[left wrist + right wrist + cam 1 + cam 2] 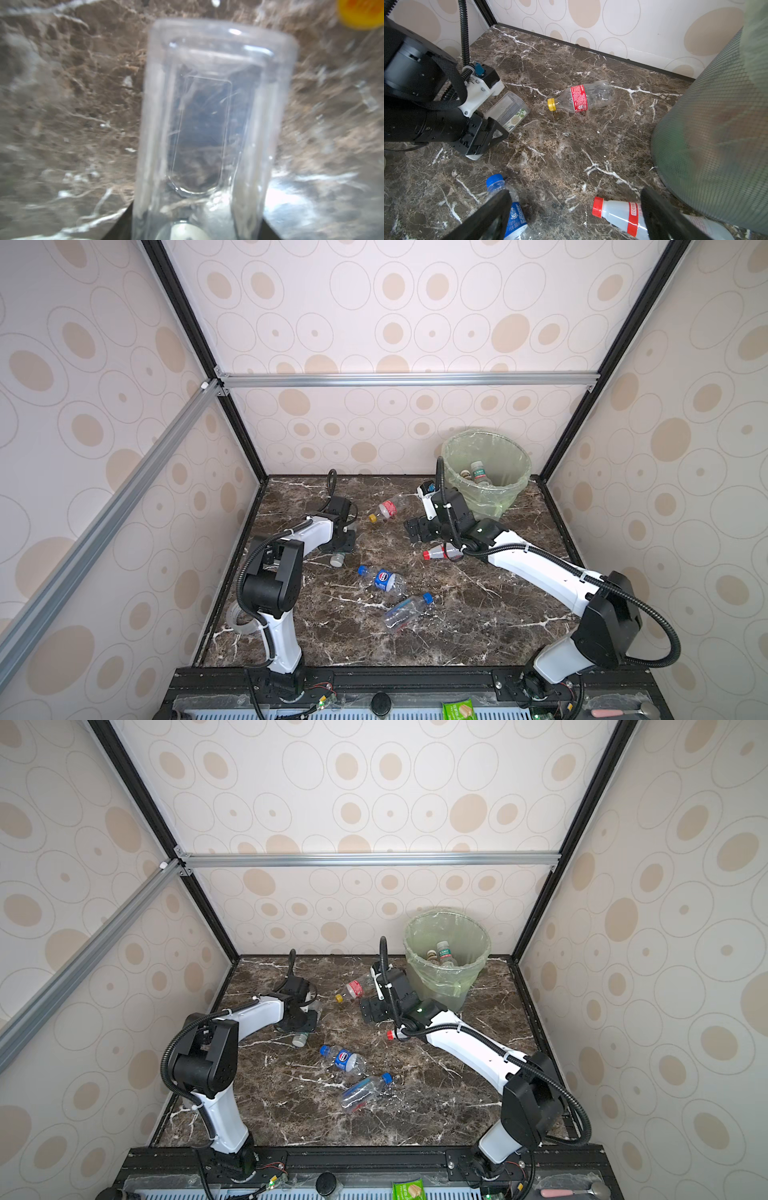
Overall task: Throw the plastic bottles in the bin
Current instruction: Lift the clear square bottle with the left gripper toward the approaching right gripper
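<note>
Overhead stereo pair, two close wrist views

Bright, even light is pouring from overhead, and you are seeing only faint shadows on the marble tabletop (457, 614) in both top views, where the wide lens is stretching the walls (83, 406) toward the edges. Glare is flaring white beside the clear bottle (207, 104), smeared and unfocused in your left wrist view; the bin (706, 124) is blurring at close range in the right wrist view.
</note>
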